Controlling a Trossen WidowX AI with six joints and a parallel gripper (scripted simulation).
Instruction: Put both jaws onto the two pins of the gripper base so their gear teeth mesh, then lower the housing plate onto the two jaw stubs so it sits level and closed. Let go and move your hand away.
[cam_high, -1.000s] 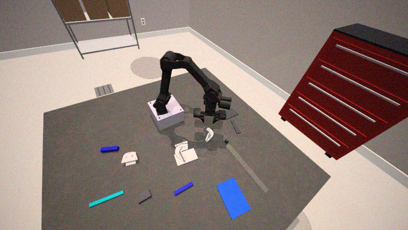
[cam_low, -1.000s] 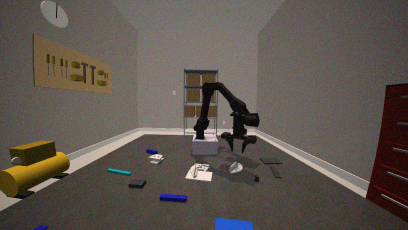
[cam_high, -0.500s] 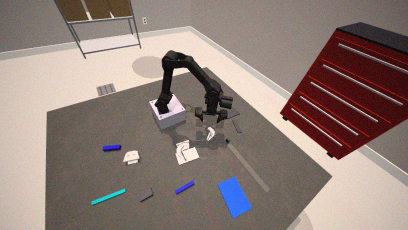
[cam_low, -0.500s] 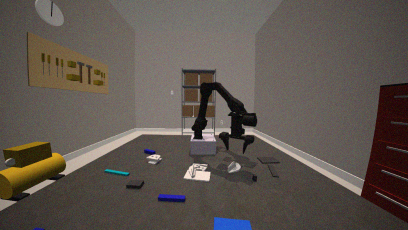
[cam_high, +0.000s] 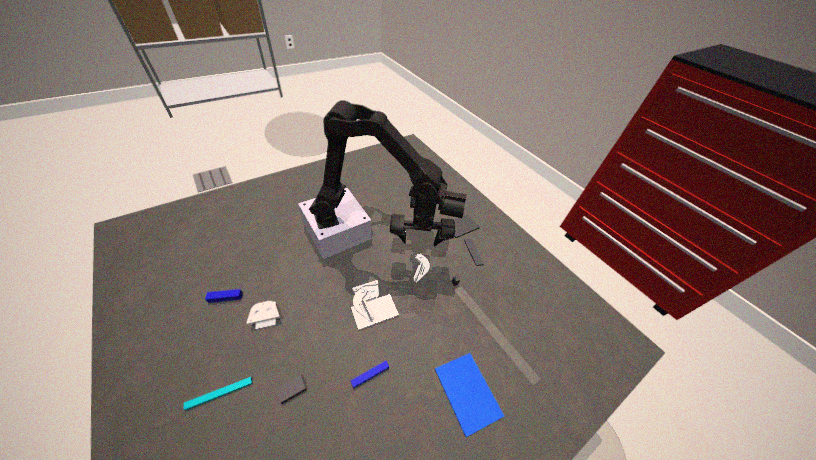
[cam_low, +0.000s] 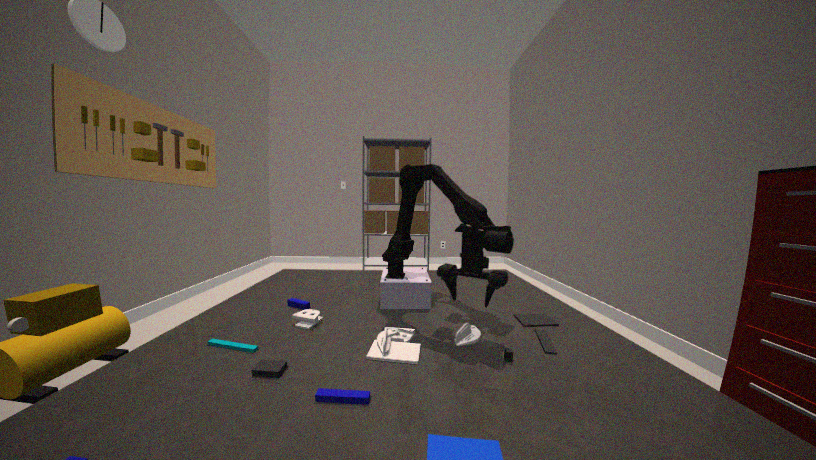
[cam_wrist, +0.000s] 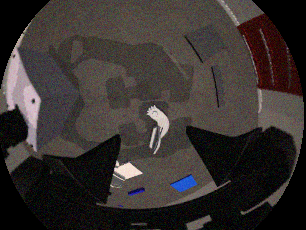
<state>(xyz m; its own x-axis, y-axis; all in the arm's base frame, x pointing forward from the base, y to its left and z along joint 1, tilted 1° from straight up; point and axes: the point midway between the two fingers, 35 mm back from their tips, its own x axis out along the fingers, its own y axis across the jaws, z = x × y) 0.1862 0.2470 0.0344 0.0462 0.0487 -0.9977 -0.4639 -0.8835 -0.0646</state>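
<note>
My gripper (cam_high: 420, 243) (cam_low: 470, 302) (cam_wrist: 153, 134) is open and empty, pointing down above a loose white jaw. That curved jaw (cam_high: 423, 266) (cam_low: 467, 335) (cam_wrist: 162, 120) lies on the table, below the gap between the fingers, with its toothed end showing in the wrist view. The white gripper base (cam_high: 384, 310) (cam_low: 404, 352) (cam_wrist: 130, 171) lies on the table beside it. The other jaw (cam_high: 360, 301) (cam_low: 383, 342) is on the base; its exact seating on a pin is too small to tell. The white housing plate (cam_high: 264, 312) (cam_low: 309, 314) lies apart, to the left of the base in the top and exterior views.
The arm's pale block (cam_high: 342, 242) stands behind. Blue bars (cam_high: 224, 295) (cam_high: 370, 374), a cyan bar (cam_high: 218, 393), a dark block (cam_high: 293, 388) and a blue sheet (cam_high: 469, 394) lie around. A small black piece (cam_high: 455, 281) and dark flat pieces (cam_high: 473, 252) (cam_low: 536, 320) lie to the right.
</note>
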